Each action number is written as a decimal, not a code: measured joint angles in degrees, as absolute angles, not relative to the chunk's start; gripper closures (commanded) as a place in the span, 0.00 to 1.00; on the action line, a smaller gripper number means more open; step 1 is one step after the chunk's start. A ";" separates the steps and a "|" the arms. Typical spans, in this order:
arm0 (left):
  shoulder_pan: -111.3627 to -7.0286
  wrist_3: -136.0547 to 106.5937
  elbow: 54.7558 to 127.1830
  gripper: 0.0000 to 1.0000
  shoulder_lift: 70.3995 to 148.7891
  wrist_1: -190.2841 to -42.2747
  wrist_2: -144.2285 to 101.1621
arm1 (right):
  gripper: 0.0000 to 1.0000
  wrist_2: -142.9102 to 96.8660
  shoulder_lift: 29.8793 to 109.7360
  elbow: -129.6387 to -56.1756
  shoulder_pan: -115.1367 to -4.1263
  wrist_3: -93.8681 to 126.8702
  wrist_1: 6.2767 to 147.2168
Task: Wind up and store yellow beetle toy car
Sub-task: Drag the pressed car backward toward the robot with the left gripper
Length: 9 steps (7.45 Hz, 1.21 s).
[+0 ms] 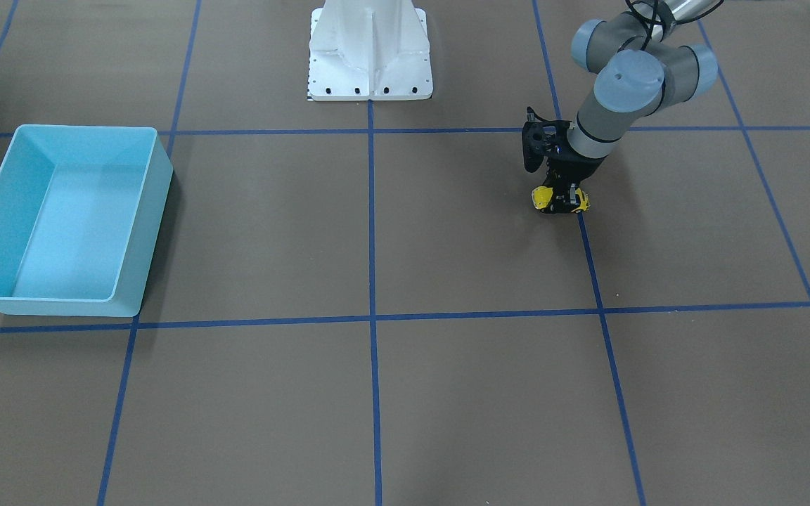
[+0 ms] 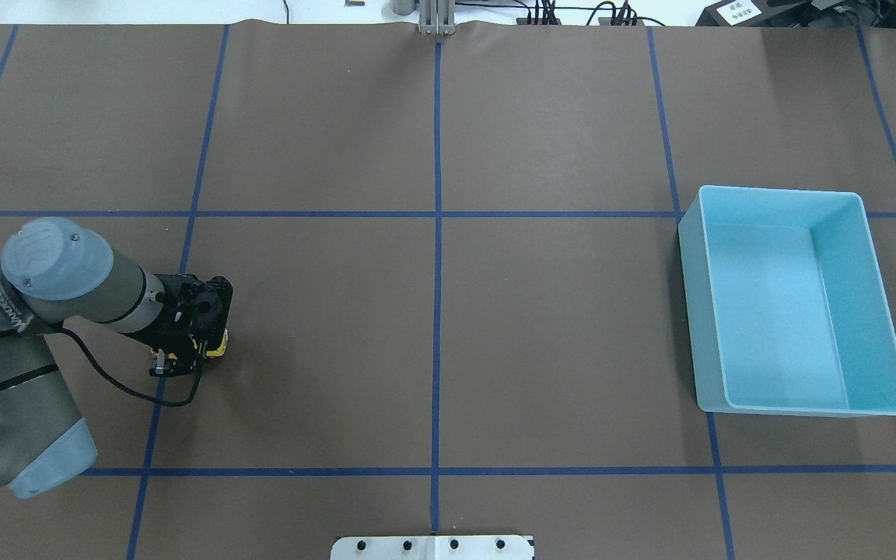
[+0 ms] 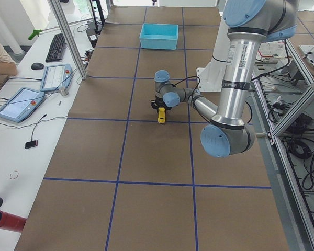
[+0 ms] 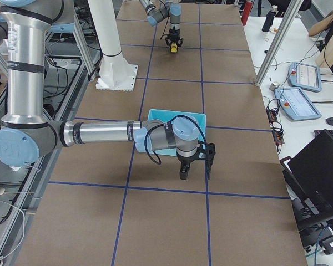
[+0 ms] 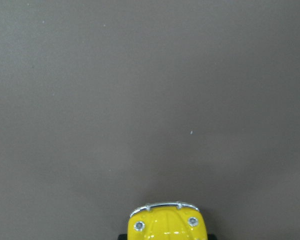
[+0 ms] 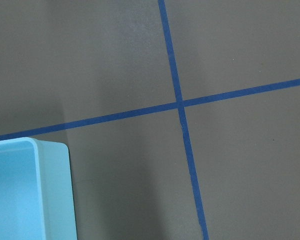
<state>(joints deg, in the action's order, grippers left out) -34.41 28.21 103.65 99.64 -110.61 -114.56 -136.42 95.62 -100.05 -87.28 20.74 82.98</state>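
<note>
The yellow beetle toy car stands on the brown table on the robot's left side. My left gripper comes down over it with its fingers closed on the car's sides. In the overhead view only a yellow edge of the car shows under the left gripper. The left wrist view shows the car's bonnet and silver bumper at the bottom edge. My right gripper hovers beside the blue bin and shows only in the exterior right view, where it is open.
An empty light-blue bin stands on the robot's right side; it also shows in the front-facing view and the right wrist view. Blue tape lines grid the table. The white robot base is at the near middle edge.
</note>
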 measured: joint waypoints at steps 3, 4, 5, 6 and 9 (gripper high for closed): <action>-34.48 28.21 103.54 0.87 98.04 -112.46 -114.61 | 0.00 -136.37 95.66 -100.02 -87.28 20.74 82.97; -34.61 28.21 103.54 0.87 97.30 -113.32 -114.67 | 0.00 -136.37 95.65 -100.02 -87.28 20.74 82.97; -34.86 28.29 103.54 0.87 96.70 -113.88 -115.13 | 0.00 -136.34 95.65 -100.02 -87.29 20.74 82.97; -35.22 28.44 103.54 0.87 96.24 -114.27 -115.92 | 0.00 -136.33 95.68 -100.03 -87.30 20.76 82.97; -35.76 28.58 103.53 0.87 94.82 -116.01 -116.89 | 0.00 -136.32 95.66 -100.04 -87.28 20.86 82.97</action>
